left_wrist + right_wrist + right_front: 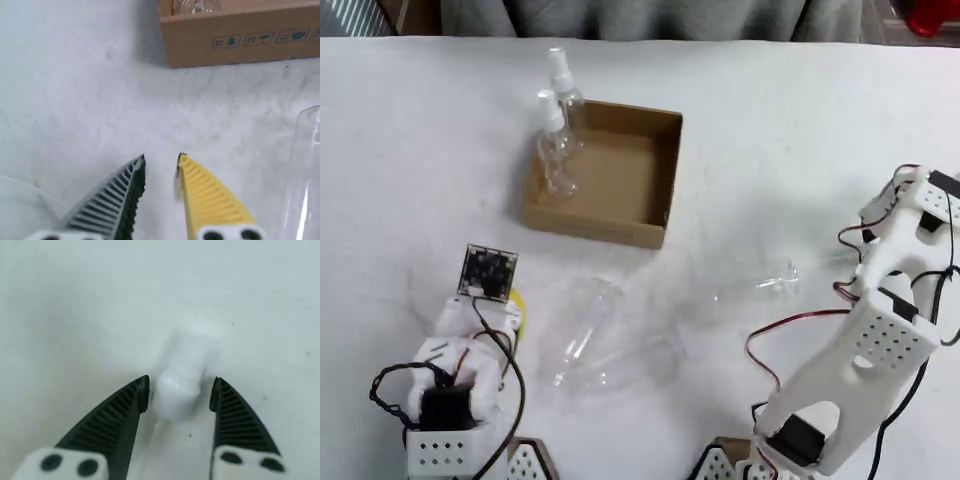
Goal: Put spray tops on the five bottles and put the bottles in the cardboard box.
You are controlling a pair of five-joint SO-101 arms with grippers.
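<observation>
Two bottles [558,140] with spray tops fitted stand upright in the box [600,225], at the wall nearest the left arm, one behind the other. The high view gives their full height. The left wrist view gives the box's outer wall and the clear base of one of them, cut off at the frame edge.

At least two loose bottles [595,340] lie on their sides on the bench [800,120] in front of the box. Their clear outlines overlap against the white surface, so the count is uncertain, and whether either carries a top cannot be told. The left wrist view catches the clear wall of one of them at its edge.

A further clear piece [778,280] lies on the bench well apart from the box, towards the right arm. What it is cannot be made out.

A white spray top [185,360] lies on the bench, seen close in the right wrist view. The right gripper [180,382] has its two black fingers apart, one on each side of the top, with a narrow gap at each side.

The left gripper [161,157] sits low over bare bench. Its grey and yellow fingers are slightly apart with nothing between them, and they point towards the box.
</observation>
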